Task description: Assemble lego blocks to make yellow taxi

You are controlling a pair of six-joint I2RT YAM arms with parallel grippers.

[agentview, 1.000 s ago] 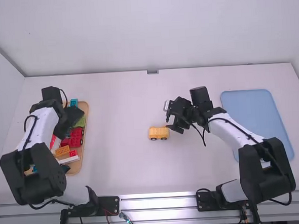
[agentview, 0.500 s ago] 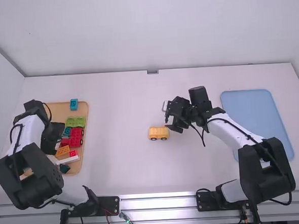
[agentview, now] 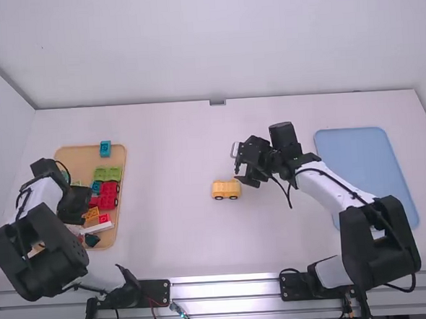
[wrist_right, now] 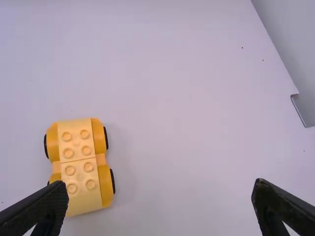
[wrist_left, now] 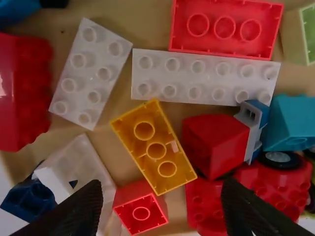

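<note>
Over the brick tray, my left gripper [agentview: 74,205] hangs above loose blocks. In the left wrist view my left gripper [wrist_left: 162,206] is open, with an upturned yellow-orange brick [wrist_left: 139,140] lying slanted between and beyond its fingertips, and a small red brick [wrist_left: 142,209] just below that. A yellow car base [agentview: 226,190] with black wheels and studded top rests on the table. Close to its right, my right gripper [agentview: 239,165] is held. The right wrist view has the yellow car base [wrist_right: 78,164] near the left finger of my open right gripper [wrist_right: 160,189].
The wooden tray [agentview: 123,181] at the left holds red, green, white and blue blocks; a teal block [agentview: 105,149] lies at its far end. White bricks [wrist_left: 204,76] and a red wheeled piece [wrist_left: 280,187] crowd the tray. A blue tray [agentview: 361,158] lies right.
My left gripper has moved left and toward the camera over the tray, uncovering green, teal and red blocks. The right arm has barely shifted, and the yellow car base has stayed put.
</note>
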